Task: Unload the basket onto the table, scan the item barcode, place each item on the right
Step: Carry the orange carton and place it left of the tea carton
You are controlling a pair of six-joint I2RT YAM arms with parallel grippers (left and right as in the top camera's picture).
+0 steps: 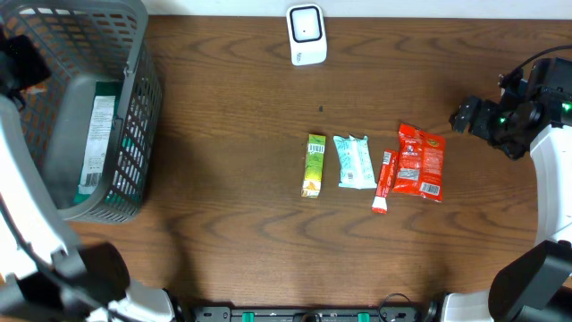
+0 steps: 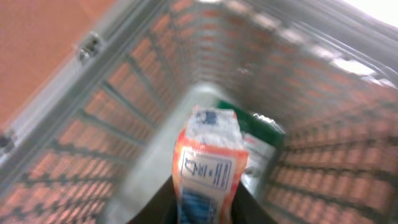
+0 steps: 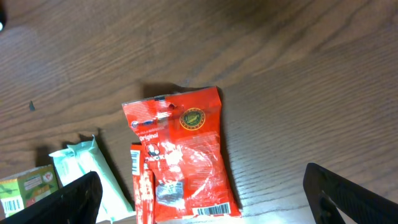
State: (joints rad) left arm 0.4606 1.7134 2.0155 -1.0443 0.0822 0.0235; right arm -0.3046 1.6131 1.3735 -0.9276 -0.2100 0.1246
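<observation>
My left gripper (image 2: 205,214) is shut on an orange packet (image 2: 208,158) with a white label, held above the inside of the grey basket (image 2: 118,93). In the overhead view this gripper (image 1: 25,72) hangs over the basket's (image 1: 143,98) far left corner. The white scanner (image 1: 306,34) stands at the table's far edge. My right gripper (image 1: 465,116) is open at the right, well above the table beside a red packet (image 3: 180,155) whose barcode faces up; nothing sits between its fingers (image 3: 68,199).
A row lies mid-table: a green packet (image 1: 314,165), a pale teal packet (image 1: 354,162), a thin red stick (image 1: 385,182) and the red packet (image 1: 420,161). A green and white packet (image 1: 98,134) lies in the basket.
</observation>
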